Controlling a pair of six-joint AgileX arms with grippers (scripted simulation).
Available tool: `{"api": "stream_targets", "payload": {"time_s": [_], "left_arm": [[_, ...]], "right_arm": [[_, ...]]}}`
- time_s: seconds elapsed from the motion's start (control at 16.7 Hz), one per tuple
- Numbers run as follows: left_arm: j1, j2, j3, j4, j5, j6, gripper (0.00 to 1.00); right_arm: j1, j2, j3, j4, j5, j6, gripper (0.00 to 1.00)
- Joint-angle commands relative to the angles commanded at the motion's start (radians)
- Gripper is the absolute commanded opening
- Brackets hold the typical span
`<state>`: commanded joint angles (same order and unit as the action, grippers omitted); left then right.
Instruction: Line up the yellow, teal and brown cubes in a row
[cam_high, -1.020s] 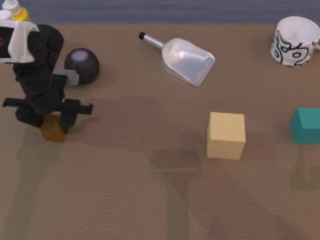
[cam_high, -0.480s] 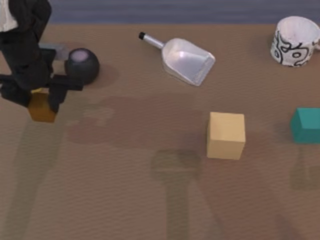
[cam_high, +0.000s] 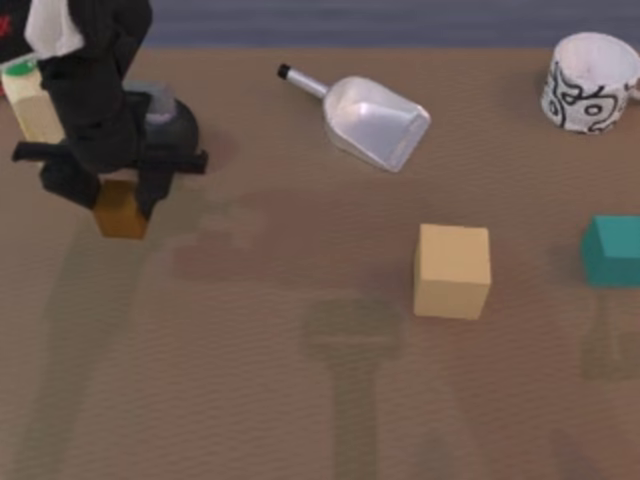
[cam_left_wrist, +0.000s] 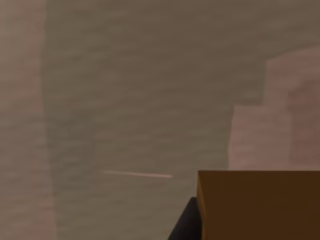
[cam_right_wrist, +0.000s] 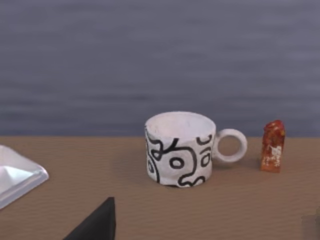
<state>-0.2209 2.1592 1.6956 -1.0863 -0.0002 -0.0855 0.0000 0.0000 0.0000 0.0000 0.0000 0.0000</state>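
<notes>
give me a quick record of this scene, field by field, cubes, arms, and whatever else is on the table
brown cube: held in the left tool, at the table's left side
yellow cube: on the table, right of centre
teal cube: at the right edge, apart from the yellow cube
row: not yet formed
right tool: not visible from above
other items: scoop, patterned mug, dark round object, small red figure beside the mug, bottle

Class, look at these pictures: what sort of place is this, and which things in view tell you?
Probably a simulated tabletop test bench, not a home: a bare brown table, plain cubes like the yellow cube, and unrelated props, a scoop and mug.
</notes>
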Motion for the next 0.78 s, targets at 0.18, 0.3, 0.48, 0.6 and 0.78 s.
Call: {"api": "stream_targets", "payload": {"time_s": [0.18, 0.3, 0.48, 0.6, 0.78], "left_arm": [[-0.126, 0.066, 0.117, -0.058, -0.003, -0.148, 0.0], [-0.228, 0.115, 0.207, -0.104, -0.006, -0.267, 0.0], [-0.39, 0.187, 0.345, -0.173, -0.01, -0.457, 0.0], [-0.493, 0.228, 0.43, -0.215, -0.012, -0.577, 0.0], [-0.619, 0.274, 0.532, -0.263, -0.015, -0.727, 0.0]], "right_arm": [[0.0, 0.0, 0.0, 0.0, 0.0, 0.0, 1.0], [0.0, 0.0, 0.0, 0.0, 0.0, 0.0, 1.0], [0.0, 0.0, 0.0, 0.0, 0.0, 0.0, 1.0], [0.0, 0.0, 0.0, 0.0, 0.0, 0.0, 1.0], [0.0, 0.0, 0.0, 0.0, 0.0, 0.0, 1.0]]}}
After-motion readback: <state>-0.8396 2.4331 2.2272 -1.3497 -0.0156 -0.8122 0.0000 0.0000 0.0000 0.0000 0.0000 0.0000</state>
